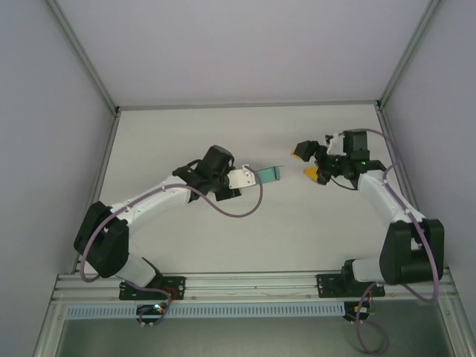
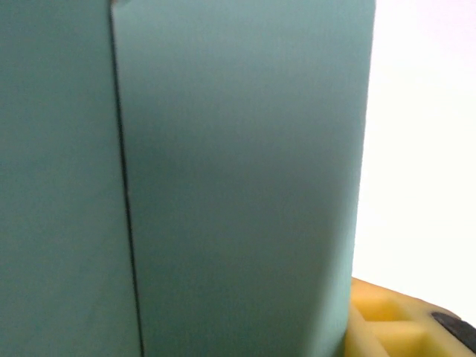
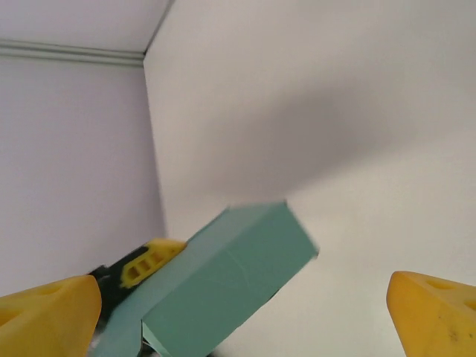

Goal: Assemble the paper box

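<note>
Pale white worktop (image 1: pixel 245 141) inside a plain walled bay, grey frame posts (image 1: pixel 82 56) running up the back corners

Left gripper (image 1: pixel 255 176) is reaching out over the middle of the worktop and pinching the paper box (image 1: pixel 269 174) by one end. From the right wrist view, one yellow finger (image 3: pixel 152 260) is lying flat against the box's side. The box is hanging in the air: teal, looking like a closed-up rectangular body, its free end pointing toward the right arm. From the left wrist view a dark seam (image 2: pixel 125 208) is running down between two panels. Whether that is a tucked flap or only a fold edge, I cannot tell

Right gripper (image 1: pixel 305 163) is standing well apart from the box, jaws spread wide, gripping nothing, facing the free end

Judgement: the box body is looking formed, and the step in hand is reading as a hand-over or a finishing press on the free end. Doing it well:
- The left arm should be holding steady and level, pinching lightly, since thin card is going to dent.
- The right jaws should be coming in square to the free end, straddling it across the stiff folded edges rather than the soft middle of a panel.
- They should be closing slowly, with the left letting go only once the right is bearing the load
</note>
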Robot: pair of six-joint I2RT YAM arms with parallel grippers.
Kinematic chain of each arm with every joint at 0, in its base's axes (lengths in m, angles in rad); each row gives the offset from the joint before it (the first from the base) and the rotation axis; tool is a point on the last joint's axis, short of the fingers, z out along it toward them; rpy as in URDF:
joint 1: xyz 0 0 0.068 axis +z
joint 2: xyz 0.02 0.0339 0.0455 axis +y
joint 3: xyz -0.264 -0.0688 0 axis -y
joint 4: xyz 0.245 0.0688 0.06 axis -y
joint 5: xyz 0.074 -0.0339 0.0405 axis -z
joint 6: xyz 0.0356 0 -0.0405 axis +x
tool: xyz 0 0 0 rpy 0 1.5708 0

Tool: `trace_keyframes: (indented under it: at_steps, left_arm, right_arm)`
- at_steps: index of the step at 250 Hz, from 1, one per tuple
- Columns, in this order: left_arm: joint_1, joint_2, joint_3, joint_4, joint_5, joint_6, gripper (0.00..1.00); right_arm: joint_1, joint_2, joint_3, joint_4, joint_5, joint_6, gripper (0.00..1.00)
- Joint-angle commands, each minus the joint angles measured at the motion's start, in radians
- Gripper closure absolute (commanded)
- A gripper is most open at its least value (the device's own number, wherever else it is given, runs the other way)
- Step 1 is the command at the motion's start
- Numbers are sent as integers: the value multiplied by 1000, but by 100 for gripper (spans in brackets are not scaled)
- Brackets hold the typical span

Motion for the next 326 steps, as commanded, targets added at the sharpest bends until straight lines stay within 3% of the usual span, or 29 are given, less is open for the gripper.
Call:
trace_keyframes:
  at_steps: [1, 23, 36, 77, 112, 138, 154, 196, 220, 290, 326]
  left_arm:
    - [39, 17, 67, -305, 140, 32, 56]
    - [75, 67, 115, -375, 161, 17, 57]
    - [91, 98, 146, -411, 169, 12, 57]
    - [101, 166, 213, -484, 170, 27, 57]
    - [100, 222, 256, -525, 161, 32, 57]
    - [99, 257, 270, -534, 155, 24, 57]
    - [98, 274, 275, -539, 153, 22, 57]
    - [92, 303, 287, -543, 153, 18, 57]
    - [87, 310, 289, -542, 153, 18, 56]
    - [81, 310, 294, -543, 159, 21, 57]
    - [78, 315, 299, -544, 154, 15, 56]
  right_arm:
    - [4, -99, -40, 95, 135, -343, 0]
    - [7, -182, -156, 340, 48, -458, 0]
    - [7, -215, -191, 389, -12, -512, 0]
    - [50, -193, -84, 140, -110, -748, 0]
    - [146, -133, -38, 45, -73, -881, 2]
    - [254, -67, 27, -81, 45, -1014, 8]
    - [286, -15, 67, -123, 105, -1036, 12]
    - [308, 68, 118, -181, 93, -1097, 24]
    - [335, 115, 123, -194, 74, -1154, 24]
    - [345, 235, 195, -179, 133, -1133, 28]
    - [347, 268, 218, -195, 137, -1145, 46]
